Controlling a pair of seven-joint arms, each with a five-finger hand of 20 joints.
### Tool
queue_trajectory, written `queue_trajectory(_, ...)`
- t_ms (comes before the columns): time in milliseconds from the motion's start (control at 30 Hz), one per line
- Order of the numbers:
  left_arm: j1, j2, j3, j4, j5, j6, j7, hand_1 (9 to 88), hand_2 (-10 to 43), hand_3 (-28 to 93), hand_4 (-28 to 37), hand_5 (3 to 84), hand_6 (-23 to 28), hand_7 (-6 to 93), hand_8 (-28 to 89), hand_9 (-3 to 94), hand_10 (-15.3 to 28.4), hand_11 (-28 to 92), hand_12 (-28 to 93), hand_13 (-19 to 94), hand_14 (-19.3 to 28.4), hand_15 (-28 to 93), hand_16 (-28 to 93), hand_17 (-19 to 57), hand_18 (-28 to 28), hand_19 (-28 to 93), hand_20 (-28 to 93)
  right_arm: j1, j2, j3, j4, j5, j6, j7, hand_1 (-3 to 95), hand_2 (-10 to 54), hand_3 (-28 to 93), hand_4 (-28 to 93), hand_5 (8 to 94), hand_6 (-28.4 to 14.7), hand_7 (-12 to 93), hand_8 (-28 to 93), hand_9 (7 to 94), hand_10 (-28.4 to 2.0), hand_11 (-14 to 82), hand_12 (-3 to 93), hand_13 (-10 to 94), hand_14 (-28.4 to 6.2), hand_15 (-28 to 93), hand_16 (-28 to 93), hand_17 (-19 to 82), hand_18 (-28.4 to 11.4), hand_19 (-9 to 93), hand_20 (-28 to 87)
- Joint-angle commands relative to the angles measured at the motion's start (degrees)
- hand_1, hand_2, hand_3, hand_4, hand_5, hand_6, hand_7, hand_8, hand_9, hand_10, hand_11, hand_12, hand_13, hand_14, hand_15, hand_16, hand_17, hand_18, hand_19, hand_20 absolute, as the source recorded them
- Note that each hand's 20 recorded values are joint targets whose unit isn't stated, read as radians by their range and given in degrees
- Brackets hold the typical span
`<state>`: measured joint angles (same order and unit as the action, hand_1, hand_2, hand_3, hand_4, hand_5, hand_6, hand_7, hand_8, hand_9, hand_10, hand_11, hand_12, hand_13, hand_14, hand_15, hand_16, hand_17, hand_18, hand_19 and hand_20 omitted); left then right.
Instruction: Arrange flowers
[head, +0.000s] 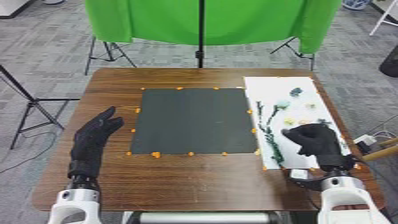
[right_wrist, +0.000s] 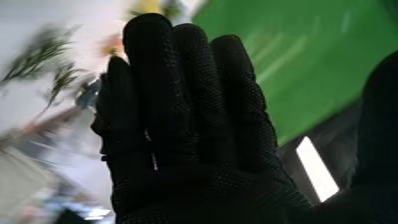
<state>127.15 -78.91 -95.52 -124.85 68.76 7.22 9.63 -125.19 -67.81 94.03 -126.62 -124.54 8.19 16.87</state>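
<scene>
Black is the glove of the right hand (head: 311, 139); its fingers (right_wrist: 160, 75) are straight and close together, with the thumb apart from them. This hand is to the right of the dark sheet (head: 191, 120), over the white sheet (head: 271, 85). I cannot tell if it touches a flower. Left of the dark sheet is the left hand (head: 89, 140), also with straight fingers, pointing away from the robot.

The flowers lie on the white sheet, just beside the dark sheet's right edge and farther right. A long green stem (head: 272, 142) is nearest to this edge; its long axis runs almost parallel with it, from far to near. The pale blue flower (head: 282, 104) has its head to the far side, its stem coming toward the robot. A dark green sprig (head: 296, 92) lies beyond this flower.

Orange marks (head: 156, 155) are around the dark sheet, on the brown wooden desk (head: 195, 185). Beyond the sheet and the desk, a green cloth (head: 160, 22) hangs behind a black pole (head: 201, 35), above a grey floor (head: 44, 50).
</scene>
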Motion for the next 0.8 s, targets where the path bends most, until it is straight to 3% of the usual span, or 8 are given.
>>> queue_trajectory(33, 0.5, 0.17, -0.29, -0.29, 0.13, -0.2, -0.75, 27.0, -4.5, 63, -20.4, 45.3, 2.5, 9.4, -6, 47.4, 11.9, 18, 16, 37, 15.0, 12, 6, 2.6, 13.2, 8, 21, 1.7, 6.3, -0.6, 0.4, -23.1, -8.3, 3.7, 30.9, -9.5, 51, -28, 66.1, -4.8, 17, -7, 71.6, -17.7, 20.4, 21.4, 74, -11.3, 50, 24, 46, -18.2, 80, 48)
queue_trajectory(233, 0.3, 0.42, -0.26, -0.24, 0.18, -0.5, -1.26, 26.9, -4.5, 63, -20.5, 45.2, 2.5, 9.5, -6, 47.3, 11.9, 18, 16, 37, 15.1, 12, 6, 2.6, 13.2, 8, 21, 6.1, 10.3, -4.5, 3.1, -23.2, -11.7, 5.0, 33.2, -9.5, 46, -28, 69.5, -5.2, 17, -6, 75.6, -17.2, 21.1, 21.3, 80, -8.7, 49, 25, 54, -14.4, 84, 44)
queue_trajectory(367, 0.2, 0.62, -0.18, -0.22, -0.06, 0.02, -1.26, 27.1, -4.4, 63, -20.6, 45.2, 2.6, 9.3, -6, 47.3, 11.8, 18, 16, 37, 15.0, 12, 6, 2.6, 13.1, 8, 21, 9.3, 11.6, -7.6, 5.4, -23.9, -13.9, 5.0, 31.4, -9.5, 51, -28, 72.2, -5.1, 18, -6, 78.4, -16.9, 21.6, 21.2, 83, -7.4, 47, 26, 58, -11.9, 85, 41)
queue_trajectory(467, 0.1, 0.54, -0.13, -0.17, 0.05, -0.43, -1.38, 27.0, -4.5, 63, -20.5, 45.2, 2.6, 9.3, -6, 47.2, 11.8, 18, 16, 37, 15.0, 12, 6, 2.6, 13.1, 8, 21, 11.6, 12.0, -9.7, 7.2, -24.5, -15.3, 4.9, 30.6, -9.5, 55, -28, 73.8, -4.7, 18, -6, 80.5, -16.4, 22.3, 21.3, 85, -6.8, 46, 26, 60, -10.7, 85, 40)
queue_trajectory(800, 0.9, 0.5, -0.47, -0.51, 0.0, -0.67, -1.93, 27.1, -4.5, 63, -20.6, 45.2, 2.7, 9.2, -6, 47.1, 11.9, 18, 16, 37, 14.9, 12, 6, 2.4, 13.1, 8, 21, 12.1, 13.3, -14.0, 10.3, -27.0, -18.4, 5.7, 35.0, -9.5, 56, -19, 76.9, -3.8, 24, -6, 84.1, -15.8, 26.3, 22.6, 89, -5.2, 44, 29, 62, -9.3, 88, 37)
